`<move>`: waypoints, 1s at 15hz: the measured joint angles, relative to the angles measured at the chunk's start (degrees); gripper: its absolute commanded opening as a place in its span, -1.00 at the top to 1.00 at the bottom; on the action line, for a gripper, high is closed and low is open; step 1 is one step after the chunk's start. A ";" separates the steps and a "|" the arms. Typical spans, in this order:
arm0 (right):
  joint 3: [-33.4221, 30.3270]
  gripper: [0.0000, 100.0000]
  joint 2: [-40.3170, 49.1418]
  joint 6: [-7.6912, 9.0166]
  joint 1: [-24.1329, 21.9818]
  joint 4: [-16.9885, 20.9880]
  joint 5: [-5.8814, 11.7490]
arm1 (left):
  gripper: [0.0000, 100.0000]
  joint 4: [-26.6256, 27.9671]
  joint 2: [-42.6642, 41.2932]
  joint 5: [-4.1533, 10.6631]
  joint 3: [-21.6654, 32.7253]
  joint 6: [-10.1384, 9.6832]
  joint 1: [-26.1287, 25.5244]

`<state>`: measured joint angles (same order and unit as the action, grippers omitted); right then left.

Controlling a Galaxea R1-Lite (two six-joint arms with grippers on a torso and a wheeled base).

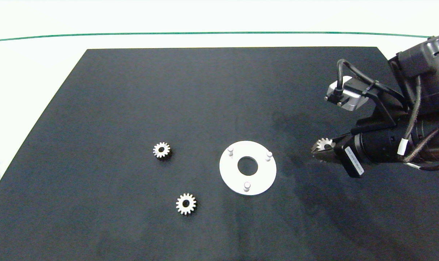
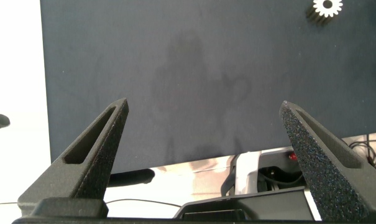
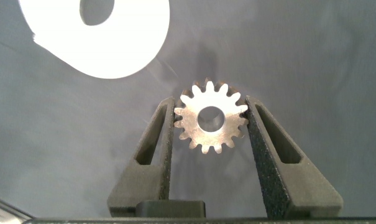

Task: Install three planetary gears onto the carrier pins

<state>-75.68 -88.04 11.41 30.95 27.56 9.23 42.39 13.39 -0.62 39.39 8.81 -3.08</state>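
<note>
Right gripper point(image 3: 210, 119) clamped on one gear point(image 3: 210, 122), fingers pinching opposite teeth, bore facing up; it hangs just right of the white disc point(image 1: 263, 177). All three carrier pins point(image 1: 247, 186) bare. Gear looks rigid, small, dense; probably slick metal, so gripping across the teeth suits. Two more gears point(image 1: 162, 150) lie flat left of the disc. Left gripper point(image 2: 203, 155) spread wide, empty, over the black mat point(image 1: 132, 90). White table point(image 1: 31, 72) beyond.
</note>
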 measured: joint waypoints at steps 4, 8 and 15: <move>-5.90 0.68 -4.55 -1.61 4.49 0.46 2.40 | -1.00 0.00 -0.02 0.00 0.09 0.83 0.30; -9.94 0.68 -10.33 -1.90 6.83 0.40 3.52 | -1.00 0.02 -0.02 0.00 0.00 0.83 0.20; -12.89 0.68 -15.65 -2.66 7.39 0.41 3.63 | -1.00 -0.06 0.04 0.00 -0.02 0.80 -0.07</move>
<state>-88.56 -103.69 8.75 38.34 27.98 12.86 42.33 13.42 -0.62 39.36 9.62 -3.16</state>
